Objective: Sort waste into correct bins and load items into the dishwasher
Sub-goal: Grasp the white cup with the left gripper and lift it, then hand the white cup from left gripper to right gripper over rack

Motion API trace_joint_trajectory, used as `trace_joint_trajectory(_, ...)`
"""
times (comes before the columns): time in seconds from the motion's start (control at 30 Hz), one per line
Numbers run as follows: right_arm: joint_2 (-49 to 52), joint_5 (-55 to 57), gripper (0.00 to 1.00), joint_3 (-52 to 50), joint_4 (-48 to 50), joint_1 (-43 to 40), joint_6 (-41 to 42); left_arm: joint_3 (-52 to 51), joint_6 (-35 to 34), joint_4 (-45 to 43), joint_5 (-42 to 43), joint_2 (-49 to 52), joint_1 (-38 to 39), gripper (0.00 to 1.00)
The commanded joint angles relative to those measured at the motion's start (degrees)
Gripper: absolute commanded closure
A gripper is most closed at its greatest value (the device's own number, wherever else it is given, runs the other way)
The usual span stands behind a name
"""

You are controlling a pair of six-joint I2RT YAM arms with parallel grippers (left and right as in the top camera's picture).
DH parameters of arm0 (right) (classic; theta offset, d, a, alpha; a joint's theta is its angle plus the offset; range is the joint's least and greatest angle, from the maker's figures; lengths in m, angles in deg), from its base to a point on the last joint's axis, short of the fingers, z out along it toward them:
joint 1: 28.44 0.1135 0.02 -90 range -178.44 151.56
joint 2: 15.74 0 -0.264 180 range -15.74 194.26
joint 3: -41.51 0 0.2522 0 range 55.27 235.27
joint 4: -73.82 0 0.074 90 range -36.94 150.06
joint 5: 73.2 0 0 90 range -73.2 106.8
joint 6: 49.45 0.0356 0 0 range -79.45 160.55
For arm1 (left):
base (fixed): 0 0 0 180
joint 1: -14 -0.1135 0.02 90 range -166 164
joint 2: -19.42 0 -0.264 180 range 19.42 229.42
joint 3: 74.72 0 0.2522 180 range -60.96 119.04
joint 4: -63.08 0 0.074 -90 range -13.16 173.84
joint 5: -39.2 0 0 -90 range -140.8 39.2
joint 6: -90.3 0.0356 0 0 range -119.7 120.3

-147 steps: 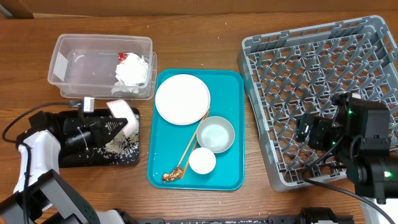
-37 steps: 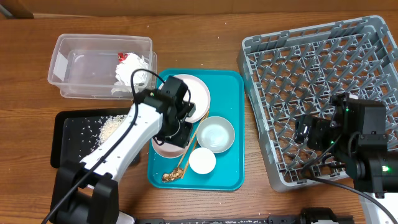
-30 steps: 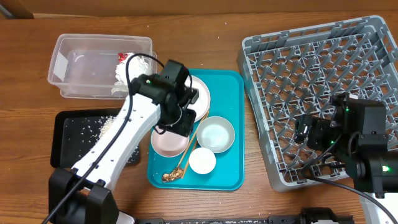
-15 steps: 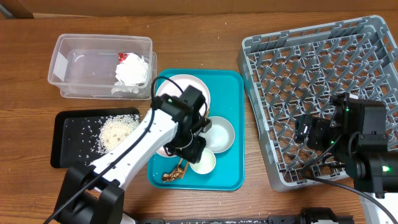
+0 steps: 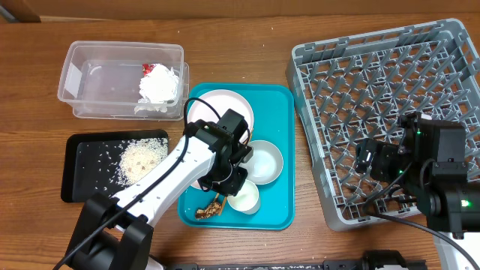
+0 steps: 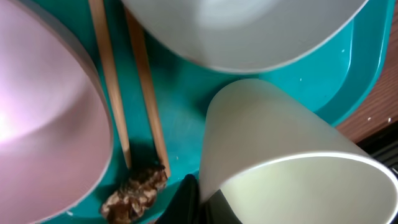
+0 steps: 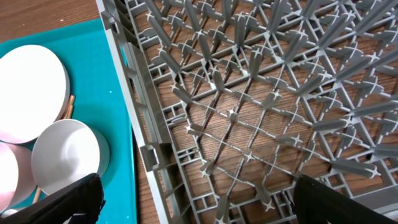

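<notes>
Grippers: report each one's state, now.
Left gripper: closed on the rim of the small white cup, holding it.
Right gripper: open, holding nothing, above the dish rack.

All we have of the room is a wooden table (image 5: 247, 45), which fills the overhead view from edge to edge. Its top is a warm mid-brown, and long darker grain streaks run across it from side to side. The same wood shows in the right wrist view, and as a sliver in the left wrist view. In the top left corner of the overhead view sits a pale tan shape (image 5: 15, 10), cut off by the frame; we cannot tell what it is. A dark strip (image 5: 300, 264) runs along the near edge. The light is soft and even, casting only faint shadows.
</notes>
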Motion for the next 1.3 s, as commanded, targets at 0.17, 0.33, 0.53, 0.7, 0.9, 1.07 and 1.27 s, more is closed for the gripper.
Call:
trace_joint_trajectory(0.17,0.07,12.79,0.0,1.66,1.64,0.2,3.74,8.31,11.78,3.02,23.56,-2.21,-6.93,0.96)
trace_joint_trajectory(0.33,2.89,3.28,0.0,1.66,6.45,0.2,2.29,10.32,7.96,-7.96,39.71,-2.08,-14.14,0.96)
trace_joint_trajectory(0.53,11.26,-35.06,0.0,1.66,11.39,0.22,-7.06,10.32,-7.06,-23.43,51.34,0.13,-19.76,0.96)
trace_joint_trajectory(0.7,18.34,-63.69,0.0,1.66,13.73,0.26,-19.61,10.32,-8.15,-26.23,57.92,1.73,-20.26,0.96)
trace_joint_trajectory(0.9,23.43,-71.65,0.0,1.66,15.32,0.28,-26.49,10.32,-8.13,-26.18,59.04,2.05,-20.24,0.96)
trace_joint_trajectory(1.07,25.31,-73.24,0.0,1.66,17.75,0.28,-26.99,10.32,-8.13,-26.75,61.37,2.05,-19.8,0.96)
trace_joint_trajectory(1.27,27.1,-76.28,0.0,1.66,19.39,0.33,-26.99,10.32,-8.17,-28.44,63.58,2.05,-17.81,0.96)
